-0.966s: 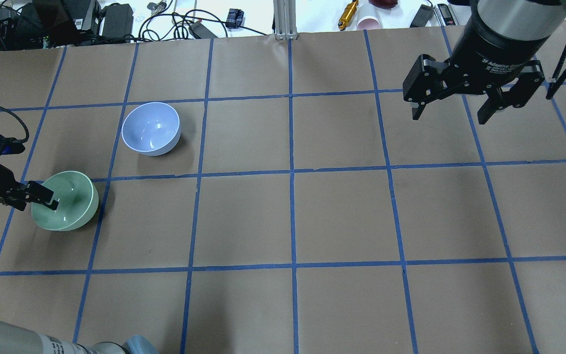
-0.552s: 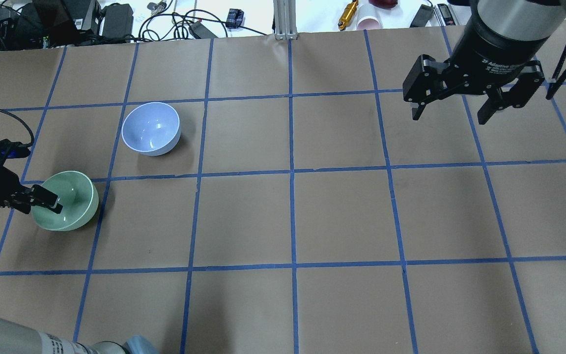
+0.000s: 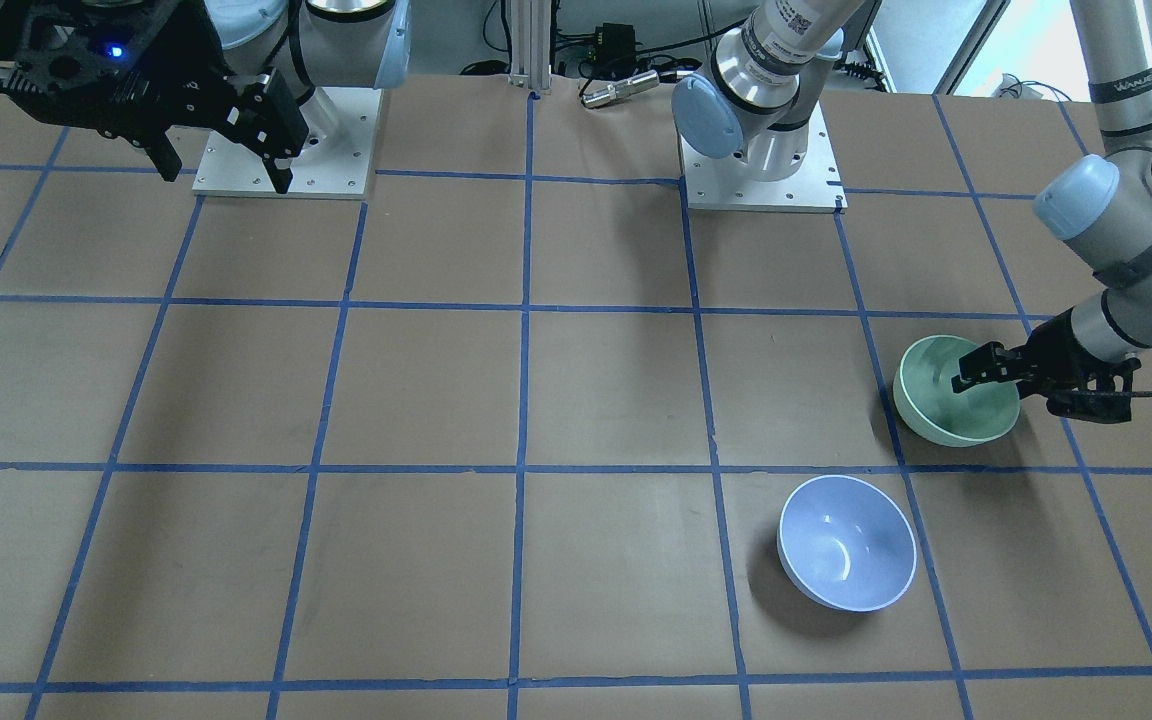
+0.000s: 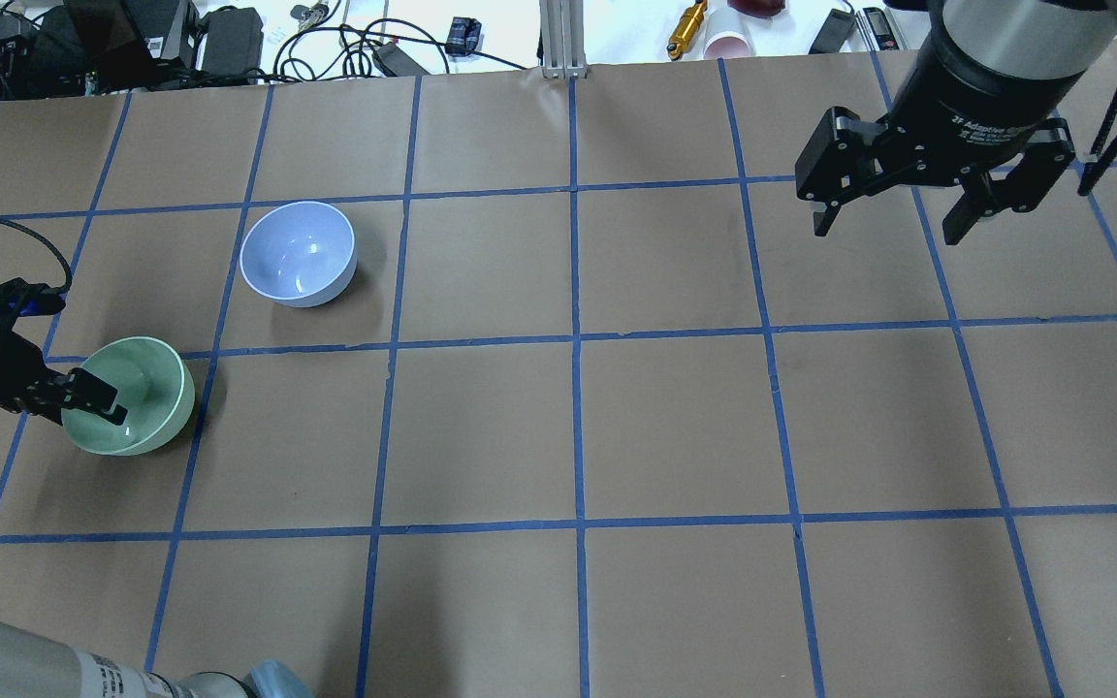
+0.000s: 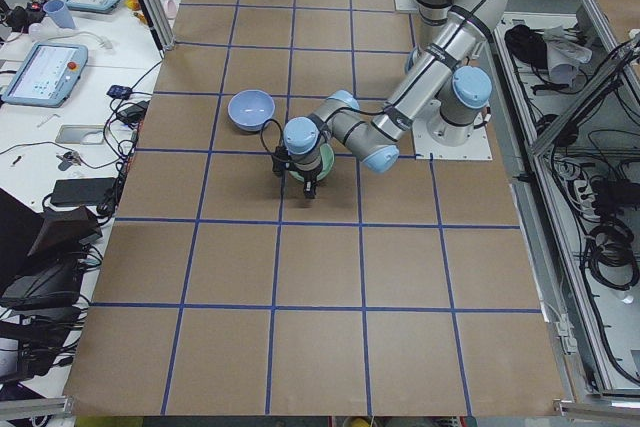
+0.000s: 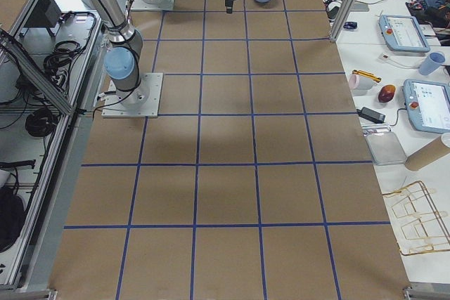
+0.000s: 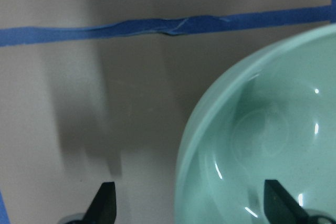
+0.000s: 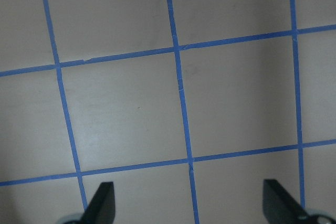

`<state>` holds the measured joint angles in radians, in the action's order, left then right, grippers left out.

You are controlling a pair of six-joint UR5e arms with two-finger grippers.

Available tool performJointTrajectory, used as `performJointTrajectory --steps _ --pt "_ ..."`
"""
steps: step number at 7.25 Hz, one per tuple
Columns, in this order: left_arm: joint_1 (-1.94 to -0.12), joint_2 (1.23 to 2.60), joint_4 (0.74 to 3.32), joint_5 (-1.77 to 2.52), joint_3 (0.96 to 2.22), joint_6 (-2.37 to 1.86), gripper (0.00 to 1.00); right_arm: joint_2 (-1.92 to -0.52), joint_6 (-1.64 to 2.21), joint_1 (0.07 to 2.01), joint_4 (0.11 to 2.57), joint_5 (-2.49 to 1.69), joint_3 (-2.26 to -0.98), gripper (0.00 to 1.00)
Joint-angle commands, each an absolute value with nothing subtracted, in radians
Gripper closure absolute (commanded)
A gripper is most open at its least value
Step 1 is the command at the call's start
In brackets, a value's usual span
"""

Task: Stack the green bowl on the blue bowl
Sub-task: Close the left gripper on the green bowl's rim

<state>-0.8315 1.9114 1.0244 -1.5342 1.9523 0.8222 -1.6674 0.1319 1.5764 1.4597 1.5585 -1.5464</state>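
Far left on the counter (image 4: pixel 675 427), the left claw (image 4: pixel 93 399) stood open astride the rim of the green bowl (image 4: pixel 146 397), one finger outside the wall and one inside, with nothing pinched yet. The bowl sat on the counter, well apart from the blue bowl (image 4: pixel 299 254), which was farther in and to the right. A shallow bite on that glossy, thin wall would probably let the bowl slip or tilt during lifting. Far right, the right claw (image 4: pixel 885 231) hung open and empty.

green bowl (image 4: pixel 153 393), blue bowl (image 4: pixel 298 254) upright, apart
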Motion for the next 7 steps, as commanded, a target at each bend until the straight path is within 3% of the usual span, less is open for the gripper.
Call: performJointTrajectory --steps 1,2,3,4,6,7 --pt "-0.831 1.916 1.023 -1.531 1.951 0.822 0.17 -1.667 0.132 1.577 1.46 1.559 -1.548 0.0" --pt "-0.831 1.916 1.023 -1.529 1.951 0.822 0.27 -1.667 0.132 1.577 1.46 1.559 -1.546 0.0" --pt "-0.831 1.916 1.023 -1.529 1.951 0.821 0.3 -1.667 0.132 1.577 1.46 1.559 -1.546 0.0" --pt "-0.831 1.916 1.023 -1.529 1.951 0.822 0.47 -1.667 0.132 1.577 1.459 1.559 -1.546 0.0" --pt "-0.831 1.916 1.023 -1.529 1.951 0.819 0.64 -1.667 0.132 1.577 1.459 1.559 -1.546 0.0" --pt "-0.83 1.913 1.023 -1.531 1.948 0.819 0.83 -1.667 0.132 1.577 1.46 1.559 -1.546 0.0"
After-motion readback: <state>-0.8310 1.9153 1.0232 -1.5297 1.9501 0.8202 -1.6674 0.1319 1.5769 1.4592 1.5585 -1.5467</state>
